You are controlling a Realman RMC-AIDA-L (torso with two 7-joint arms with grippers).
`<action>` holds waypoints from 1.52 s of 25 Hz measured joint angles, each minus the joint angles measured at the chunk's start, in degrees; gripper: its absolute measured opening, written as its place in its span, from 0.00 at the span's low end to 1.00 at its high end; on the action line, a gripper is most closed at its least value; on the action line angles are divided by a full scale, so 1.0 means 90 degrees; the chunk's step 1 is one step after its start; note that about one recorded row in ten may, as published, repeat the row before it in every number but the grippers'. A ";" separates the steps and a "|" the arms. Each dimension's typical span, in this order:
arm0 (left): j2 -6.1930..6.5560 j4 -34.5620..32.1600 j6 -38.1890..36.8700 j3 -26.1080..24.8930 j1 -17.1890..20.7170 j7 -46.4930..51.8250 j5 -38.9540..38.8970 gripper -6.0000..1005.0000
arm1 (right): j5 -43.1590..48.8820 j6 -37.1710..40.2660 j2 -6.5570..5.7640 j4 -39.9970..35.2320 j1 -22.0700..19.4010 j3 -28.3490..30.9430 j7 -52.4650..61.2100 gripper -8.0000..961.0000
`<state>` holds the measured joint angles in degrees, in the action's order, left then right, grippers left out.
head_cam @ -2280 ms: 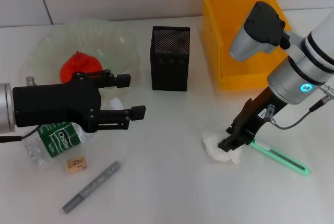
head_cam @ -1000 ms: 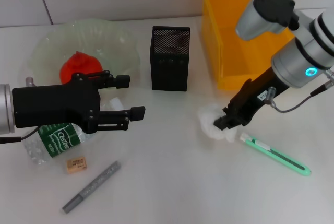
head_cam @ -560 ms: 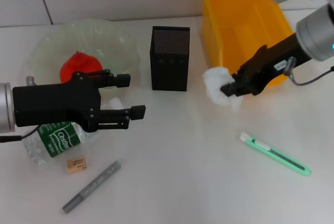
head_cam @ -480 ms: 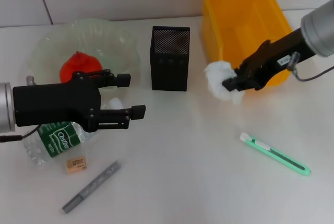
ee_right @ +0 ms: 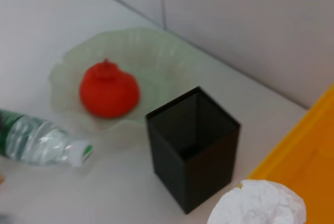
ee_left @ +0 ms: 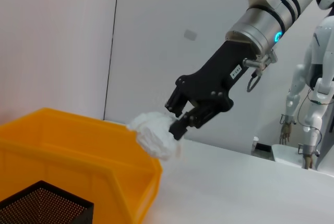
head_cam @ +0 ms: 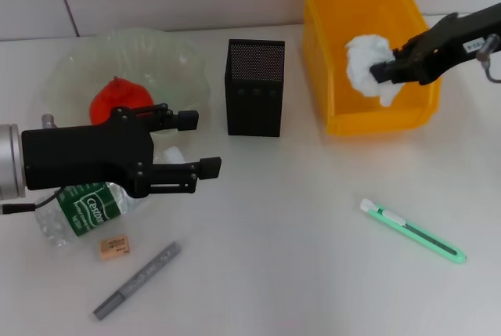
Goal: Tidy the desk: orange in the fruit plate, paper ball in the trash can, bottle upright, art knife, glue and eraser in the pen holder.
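Glue [head_cam: 137, 280]: lay on the desk nearest you, not yet stowed.
Eraser [head_cam: 113, 246]: loose beside the lying bottle [head_cam: 78, 209]; you had both left.
Art knife [head_cam: 412, 231]: flat on the desk, undone.
Left gripper [head_cam: 205, 143]: jaws apart, empty, over the bottle.
Pen holder [head_cam: 255, 87]: looked empty.
Orange [head_cam: 117, 99]: sat in the fruit plate [head_cam: 176, 58], done.
Right gripper [head_cam: 383, 71]: clamped on the paper ball [head_cam: 365, 58], over the trash can [head_cam: 329, 34], release pending.

Trash can [head_cam: 337, 109] open-topped; pen holder [head_cam: 254, 89] just beside.
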<state>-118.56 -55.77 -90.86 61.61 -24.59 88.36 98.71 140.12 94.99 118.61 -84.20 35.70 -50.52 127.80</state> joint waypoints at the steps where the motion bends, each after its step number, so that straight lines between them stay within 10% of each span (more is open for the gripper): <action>1: 0.0000 0.0016 0.0002 0.0000 -0.0001 -0.0005 -0.0003 0.81 | -0.0001 -0.0068 -0.0003 -0.0002 -0.0022 0.0025 -0.0008 0.24; 38: 0.0000 0.0045 0.0018 0.0020 -0.0071 -0.0026 0.0000 0.81 | -0.0004 -0.2229 -0.0047 0.1041 -0.0123 0.0133 -0.0550 0.27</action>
<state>-118.56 -55.37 -90.70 61.79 -25.23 88.13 98.71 140.09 74.93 118.19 -74.83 34.59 -49.32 122.85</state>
